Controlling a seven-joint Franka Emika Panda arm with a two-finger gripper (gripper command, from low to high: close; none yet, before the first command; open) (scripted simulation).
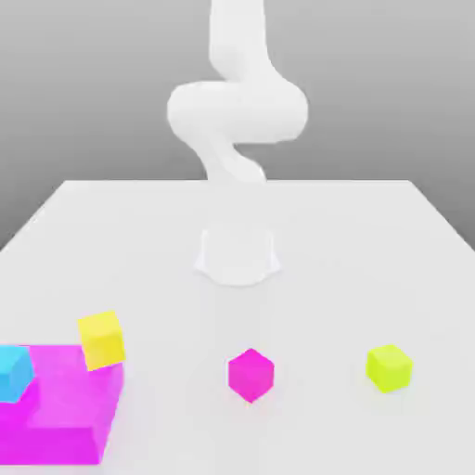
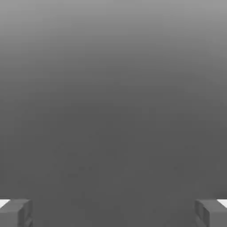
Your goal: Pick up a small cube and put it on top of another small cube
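Exterior view shows the white arm (image 1: 237, 111) folded up at the far side of the desk (image 1: 371, 241), well away from every cube — the task has not really begun. On the hand view, the hand (image 2: 113, 212) stands wide, its two grey fingertips (image 2: 17, 212) far apart with nothing between them.

The small lime cube (image 1: 389, 367) sits on the desk toward the exterior view's right, clear of its neighbours. The small magenta cube (image 1: 250, 374) rests near the middle, well apart from it. At the exterior view's left a golden-yellow cube (image 1: 101, 340) and a cyan cube (image 1: 13, 372) sit on a large flat magenta block (image 1: 57, 408).

The step in hand looks like the approach. Next the hand must travel over the lime cube, descend with fingers straddling it, and close — squarely, since the cube sits turned.
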